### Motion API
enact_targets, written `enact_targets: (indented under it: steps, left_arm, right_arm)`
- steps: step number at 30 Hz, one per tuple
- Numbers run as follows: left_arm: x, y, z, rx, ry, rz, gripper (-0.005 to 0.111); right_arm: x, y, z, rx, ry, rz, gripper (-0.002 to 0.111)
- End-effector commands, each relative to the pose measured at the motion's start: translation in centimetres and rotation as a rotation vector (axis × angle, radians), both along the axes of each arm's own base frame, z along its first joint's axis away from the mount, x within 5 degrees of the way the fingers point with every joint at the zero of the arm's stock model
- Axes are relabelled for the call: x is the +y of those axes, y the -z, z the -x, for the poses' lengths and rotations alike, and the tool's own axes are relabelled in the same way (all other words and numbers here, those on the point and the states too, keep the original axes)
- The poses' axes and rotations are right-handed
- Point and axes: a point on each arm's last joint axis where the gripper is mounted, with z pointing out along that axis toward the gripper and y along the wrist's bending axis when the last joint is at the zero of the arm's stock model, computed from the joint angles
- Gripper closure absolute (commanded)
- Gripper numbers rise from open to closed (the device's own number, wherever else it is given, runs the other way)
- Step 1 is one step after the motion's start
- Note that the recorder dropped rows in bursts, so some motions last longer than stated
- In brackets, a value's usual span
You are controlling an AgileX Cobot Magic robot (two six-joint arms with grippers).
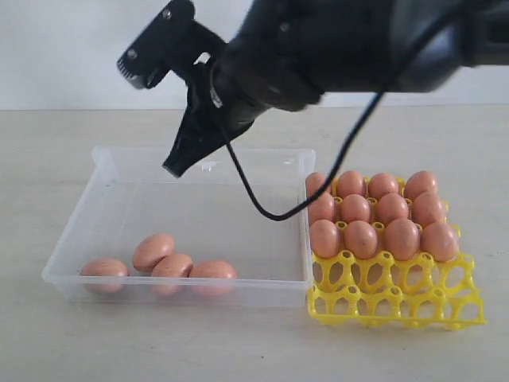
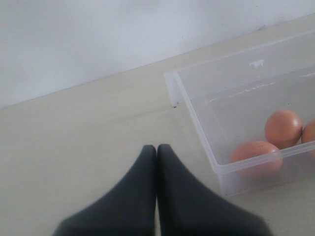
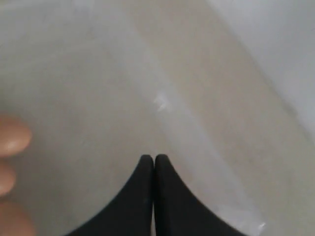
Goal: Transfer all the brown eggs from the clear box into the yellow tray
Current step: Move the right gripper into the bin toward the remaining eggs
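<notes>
Several brown eggs lie in the front left of the clear box. Beside it on the right, the yellow tray holds several eggs in its three back rows; its front row of cups is bare. My right gripper reaches across from the right and hangs shut above the box's back wall, holding nothing. Its wrist view shows the shut tips over the blurred box floor, with eggs at the frame's edge. My left gripper is shut and empty over the table outside a box corner, with three eggs beyond the wall.
The right arm and its black cable hang over the box's middle. A pale wall stands behind the beige table. The left arm does not show in the exterior view.
</notes>
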Motion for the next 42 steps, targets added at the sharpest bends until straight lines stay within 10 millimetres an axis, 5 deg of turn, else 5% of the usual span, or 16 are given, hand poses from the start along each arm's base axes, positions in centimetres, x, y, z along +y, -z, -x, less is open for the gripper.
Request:
enact_targets:
  steps: [1, 5, 9, 13, 15, 26, 42]
  left_arm:
    - [0.0, -0.1, 0.0, -0.01, 0.0, 0.008, 0.111]
    - [0.0, -0.1, 0.0, -0.01, 0.0, 0.008, 0.111]
    - [0.0, -0.1, 0.0, -0.01, 0.0, 0.008, 0.111]
    - [0.0, -0.1, 0.0, -0.01, 0.0, 0.008, 0.111]
    - [0.0, -0.1, 0.0, -0.01, 0.0, 0.008, 0.111]
    - [0.0, -0.1, 0.0, -0.01, 0.0, 0.008, 0.111]
    - [0.0, -0.1, 0.0, -0.01, 0.0, 0.008, 0.111]
  right_arm:
    - [2.0, 2.4, 0.4, 0.498, -0.174, 0.216, 0.108]
    - [4.1, 3.6, -1.3, 0.689, -0.102, 0.086, 0.108]
    - [6.4, 5.8, -3.4, 0.649, 0.047, -0.109, 0.105]
    - [7.4, 7.8, -3.6, 0.711, 0.083, -0.193, 0.054]
    - [7.4, 7.8, -3.5, 0.734, 0.118, -0.204, 0.047]
    - [6.1, 8.6, -3.3, 0.869, 0.557, -0.204, 0.047]
    - [8.3, 12.8, -4.2, 0.965, 0.657, -0.422, 0.047]
